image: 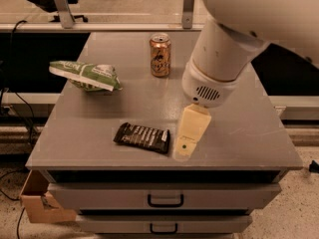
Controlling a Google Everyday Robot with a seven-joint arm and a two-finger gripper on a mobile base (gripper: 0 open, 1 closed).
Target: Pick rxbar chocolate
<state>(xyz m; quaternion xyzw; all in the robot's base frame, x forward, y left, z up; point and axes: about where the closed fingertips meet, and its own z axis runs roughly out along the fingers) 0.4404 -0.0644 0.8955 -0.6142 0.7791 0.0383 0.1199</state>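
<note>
**Three things on the bench, gripper just beside the bar**

Three items lie on the grey bench [239, 133]. The rxbar chocolate [142, 137] rests flat near the front edge, a little left of the middle. Its dark, shiny wrapper carries white lettering, but the lettering is too small to read. Its long axis runs nearly left to right, parallel with the front edge, and the right end is tilted slightly toward that edge.

The cream-coloured gripper [185, 146] hangs from the big white arm [224, 54]. It points down at the bench top, just beside the bar's right end. Whether it is open or closed I cannot tell from here.

An orange-gold drink can [160, 55] stands upright toward the back, well apart from the bar. It has a dark emblem on its face that I cannot make out. A green-and-white chip bag [85, 75] lies crumpled toward the left edge, and its print is not legible.

Bare bench top surrounds the bar on its left and behind it, and a narrow strip separates it from the front edge. Two drawers [165, 198] with handles sit below, and a cardboard box [37, 203] stands on the floor at the left corner.
</note>
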